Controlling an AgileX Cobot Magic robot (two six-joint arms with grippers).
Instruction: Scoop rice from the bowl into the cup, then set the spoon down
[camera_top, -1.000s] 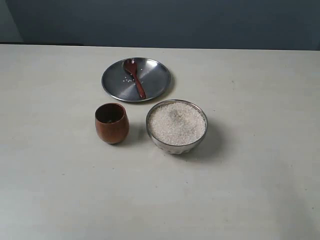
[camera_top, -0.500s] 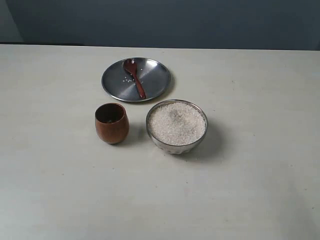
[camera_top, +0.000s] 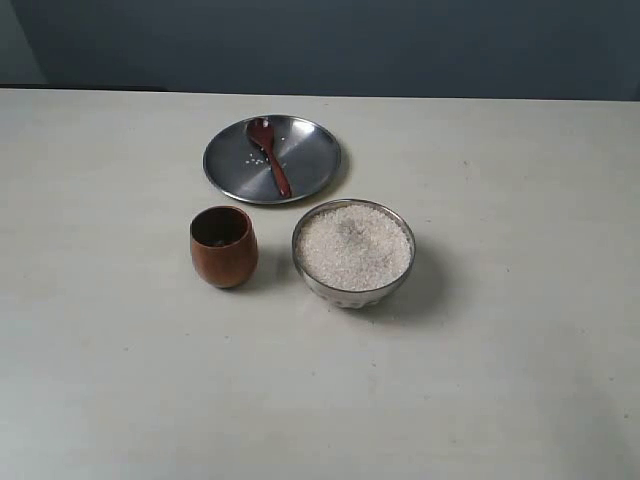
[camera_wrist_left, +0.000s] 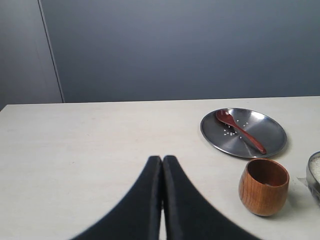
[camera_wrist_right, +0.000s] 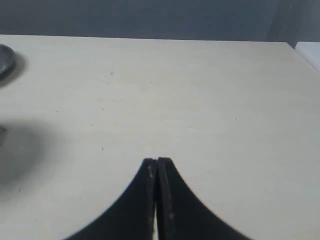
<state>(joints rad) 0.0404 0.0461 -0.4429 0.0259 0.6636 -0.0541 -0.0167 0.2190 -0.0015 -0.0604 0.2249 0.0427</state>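
Pale bench (camera_top: 520, 400) carries everything. My left jaws are closed, tips pressed flat together, high over bare bench, well apart from the cup. My right jaws are closed the same way, over bare bench on the right side, well away from the bowl. Neither pair shows in the exterior view. The flat round steel plate (camera_top: 305, 165) sits at the back of the group. The faceted silver bowl (camera_top: 345, 292) is in front of it, slightly right and close to its edge. The rice (camera_top: 353, 246) fills the bowl almost to the rim. The wooden cup (camera_top: 224, 255) stands upright just left of the bowl, not touching; inside is dark, can't tell the contents. The spoon (camera_top: 270, 155) lies on the plate, scoop toward the far rim, handle angled toward the bowl. A few loose grains (camera_top: 255, 158) lie on the plate beside the scoop.
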